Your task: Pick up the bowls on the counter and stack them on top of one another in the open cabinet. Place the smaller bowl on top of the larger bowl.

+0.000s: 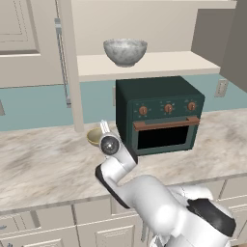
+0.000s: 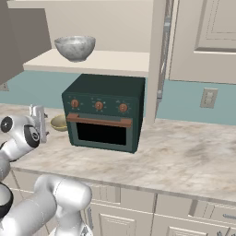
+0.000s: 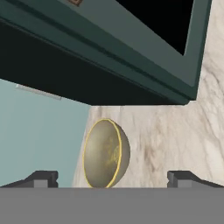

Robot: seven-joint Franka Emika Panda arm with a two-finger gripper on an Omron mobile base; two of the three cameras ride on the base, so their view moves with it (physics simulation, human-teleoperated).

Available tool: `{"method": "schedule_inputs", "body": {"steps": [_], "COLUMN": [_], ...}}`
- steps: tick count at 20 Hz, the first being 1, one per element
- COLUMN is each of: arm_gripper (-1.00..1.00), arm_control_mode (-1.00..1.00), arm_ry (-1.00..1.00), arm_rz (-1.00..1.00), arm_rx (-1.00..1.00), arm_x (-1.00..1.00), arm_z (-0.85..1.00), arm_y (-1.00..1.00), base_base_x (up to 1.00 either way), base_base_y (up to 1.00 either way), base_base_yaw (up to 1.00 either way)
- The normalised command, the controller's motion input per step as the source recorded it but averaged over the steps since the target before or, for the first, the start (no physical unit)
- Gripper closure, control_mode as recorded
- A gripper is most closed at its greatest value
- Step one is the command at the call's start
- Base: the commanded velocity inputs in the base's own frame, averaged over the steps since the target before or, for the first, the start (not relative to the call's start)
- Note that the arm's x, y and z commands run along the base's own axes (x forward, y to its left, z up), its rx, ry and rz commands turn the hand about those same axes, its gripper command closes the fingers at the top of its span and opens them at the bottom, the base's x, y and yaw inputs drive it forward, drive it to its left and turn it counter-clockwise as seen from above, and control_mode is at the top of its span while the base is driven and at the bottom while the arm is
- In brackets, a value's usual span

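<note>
Your pincer [image 3: 112,177] stands wide and holds nothing, its two fingertips [image 3: 41,178] spread to either side of the smaller bowl [image 3: 105,153], which lies just ahead of them on the desk [image 1: 43,159], not yet touched. Just beyond and beside the pincer you see the dark green oven [image 1: 159,116] standing on the same desk, with the small tan bowl tucked close against its side near the teal wall [image 1: 38,103]. Well above the pincer, the larger bowl [image 1: 125,51] sits upright on the shelf of the open cabinet [image 1: 159,65], directly over the oven.
</note>
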Motion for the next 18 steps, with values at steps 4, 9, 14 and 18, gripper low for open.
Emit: {"method": "schedule_inputs", "body": {"steps": [4, 9, 14, 18], "arm_gripper": [-1.00, -1.00, -1.00, -1.00], "arm_control_mode": [-1.00, -1.00, -1.00, -1.00], "arm_ry": [0.03, 0.01, 0.00, 0.00], "arm_rz": [-0.03, -0.02, 0.00, 0.00], "arm_rx": [0.00, 0.00, 0.00, 0.00], "arm_x": [0.23, 0.21, 0.15, 0.17], "arm_z": [-0.16, -0.17, -0.21, -0.19], "arm_y": [0.11, 0.06, 0.00, 0.00], "base_base_x": [0.00, 0.00, 0.00, 0.00], "base_base_y": [0.00, 0.00, 0.00, 0.00], "base_base_yaw": [0.00, 0.00, 0.00, 0.00]}}
